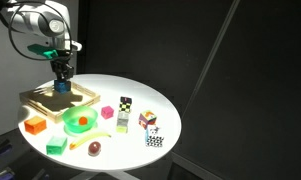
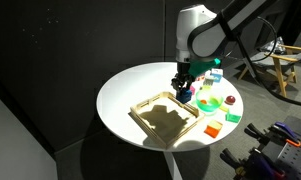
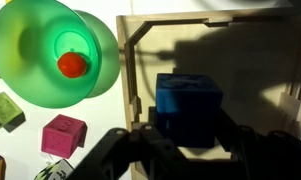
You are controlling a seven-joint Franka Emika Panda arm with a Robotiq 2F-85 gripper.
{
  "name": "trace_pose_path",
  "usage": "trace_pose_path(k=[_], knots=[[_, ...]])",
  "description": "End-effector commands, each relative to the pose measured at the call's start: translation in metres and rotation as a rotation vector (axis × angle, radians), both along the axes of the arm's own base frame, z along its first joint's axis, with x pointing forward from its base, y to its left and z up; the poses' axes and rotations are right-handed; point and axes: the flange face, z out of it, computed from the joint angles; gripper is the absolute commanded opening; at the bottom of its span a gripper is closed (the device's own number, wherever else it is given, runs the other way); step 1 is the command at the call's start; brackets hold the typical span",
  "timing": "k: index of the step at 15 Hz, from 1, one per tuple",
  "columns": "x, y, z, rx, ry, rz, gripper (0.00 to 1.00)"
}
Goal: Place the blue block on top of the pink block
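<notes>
While in gripper (image 3: 188,138), cubic blue block (image 3: 189,103).

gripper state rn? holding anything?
Gripper: closed, holding the blue block between its fingers, over the wooden tray.

The green bowl (image 3: 30,50) and wooden tray (image 3: 131,60) stand near the pink block (image 3: 63,135).
</notes>
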Motion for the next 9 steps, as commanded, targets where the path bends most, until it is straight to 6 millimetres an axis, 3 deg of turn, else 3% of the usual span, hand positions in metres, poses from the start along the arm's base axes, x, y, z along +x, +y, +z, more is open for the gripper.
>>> trace_pose_path(k=[1,9], knots=[[-0.01,-0.024,0.011,0.014,-0.021,-0.06,0.32],[-0.009,-0.085,0.014,0.02,-0.058,-0.184,0.32]])
